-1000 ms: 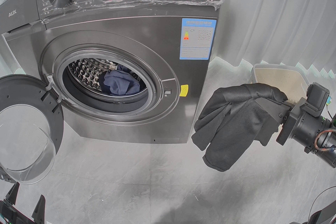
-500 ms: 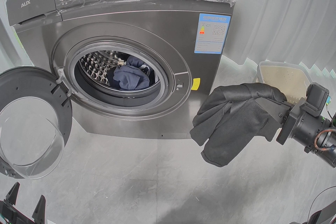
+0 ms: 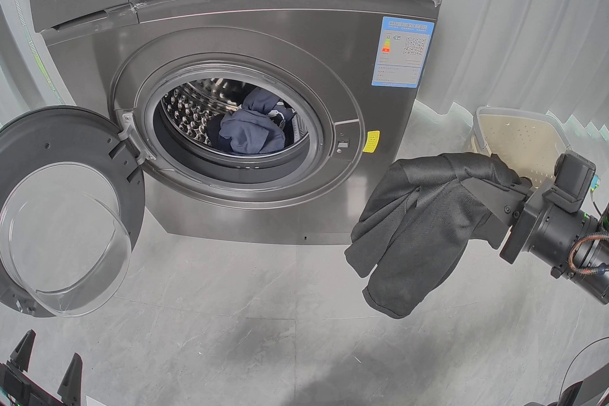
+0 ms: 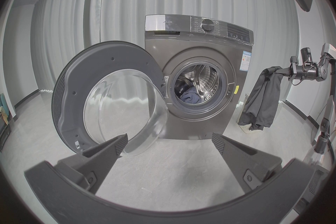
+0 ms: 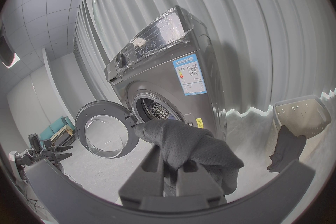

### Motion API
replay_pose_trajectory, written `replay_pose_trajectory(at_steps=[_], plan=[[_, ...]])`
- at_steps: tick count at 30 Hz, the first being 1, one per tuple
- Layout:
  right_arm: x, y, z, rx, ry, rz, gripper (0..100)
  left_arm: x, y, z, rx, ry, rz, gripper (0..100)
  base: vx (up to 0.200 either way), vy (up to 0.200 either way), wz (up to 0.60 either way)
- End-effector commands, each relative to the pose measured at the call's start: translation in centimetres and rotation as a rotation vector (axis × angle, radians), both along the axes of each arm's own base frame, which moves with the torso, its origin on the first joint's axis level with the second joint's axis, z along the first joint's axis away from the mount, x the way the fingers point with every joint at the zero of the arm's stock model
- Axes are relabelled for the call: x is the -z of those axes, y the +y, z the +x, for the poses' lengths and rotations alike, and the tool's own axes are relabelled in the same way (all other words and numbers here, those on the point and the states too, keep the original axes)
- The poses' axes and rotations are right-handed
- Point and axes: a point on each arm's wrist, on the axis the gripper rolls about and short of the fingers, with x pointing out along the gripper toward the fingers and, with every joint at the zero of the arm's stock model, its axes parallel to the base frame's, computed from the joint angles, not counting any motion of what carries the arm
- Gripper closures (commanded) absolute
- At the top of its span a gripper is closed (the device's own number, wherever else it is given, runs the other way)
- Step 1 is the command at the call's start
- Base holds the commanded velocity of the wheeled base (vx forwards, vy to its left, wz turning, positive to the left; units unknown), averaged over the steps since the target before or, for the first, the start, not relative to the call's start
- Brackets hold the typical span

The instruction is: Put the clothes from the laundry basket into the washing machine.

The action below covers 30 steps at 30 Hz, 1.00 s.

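Right gripper (image 5: 170, 174) tight on the dark grey garment (image 3: 419, 223), long axis plumb, loose end floorward; left gripper (image 4: 167, 136) splayed wide.

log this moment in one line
right gripper: shut on dark garment, hanging | left gripper: open, low | washing machine: door open, blue clothes in drum | laundry basket: beside machine

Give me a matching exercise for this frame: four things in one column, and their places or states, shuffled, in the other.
Things
1. dark grey garment
2. navy garment
3. washer door
4. laundry basket

Places or states
A. on the floor, to the right of the washing machine
B. swung wide open
C. lying in the drum
D. hanging from the right gripper

Pairs: 1-D, 2-C, 3-B, 4-A
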Motion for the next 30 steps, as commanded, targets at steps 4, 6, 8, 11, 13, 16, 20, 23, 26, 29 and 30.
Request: replay_pose_trajectory(at_steps=[4,6,8,11,13,16,20,23,26,29,30], plan=[[-0.1,0.0,0.0,0.0,-0.002,0.002,100,0.4,0.0,0.0,0.0,-0.003,0.001,0,0.0,0.2,0.0],[0.0,0.0,0.0,0.0,0.0,0.0,100,0.4,0.0,0.0,0.0,-0.003,0.001,0,0.0,0.2,0.0],[0.0,0.0,0.0,0.001,-0.001,0.001,100,0.4,0.0,0.0,0.0,-0.003,0.001,0,0.0,0.2,0.0],[0.0,0.0,0.0,0.001,0.0,0.0,100,0.4,0.0,0.0,0.0,-0.003,0.001,0,0.0,0.0,0.0],[0.0,0.0,0.0,0.0,-0.001,0.001,100,0.4,0.0,0.0,0.0,-0.003,0.001,0,0.0,0.0,0.0],[0.0,0.0,0.0,0.001,0.001,0.002,100,0.4,0.0,0.0,0.0,-0.005,0.001,0,0.0,0.0,0.0],[0.0,0.0,0.0,-0.002,0.001,-0.001,100,0.4,0.0,0.0,0.0,-0.005,0.005,0,0.0,0.0,0.0],[0.1,0.2,0.2,-0.003,0.005,-0.006,100,0.5,0.0,0.0,-0.003,-0.005,0.015,0,0.0,0.0,0.0],[0.6,0.7,0.4,-0.017,0.021,-0.02,100,0.4,0.0,0.0,-0.001,-0.006,0.036,0,0.0,0.0,0.0],[0.5,1.7,0.7,-0.042,0.028,-0.02,100,0.5,0.0,0.0,-0.009,-0.005,0.033,0,0.0,0.0,0.0],[0.4,1.9,0.9,-0.042,0.026,-0.018,100,0.5,0.0,0.0,-0.01,-0.005,0.033,0,0.0,0.0,0.0]])
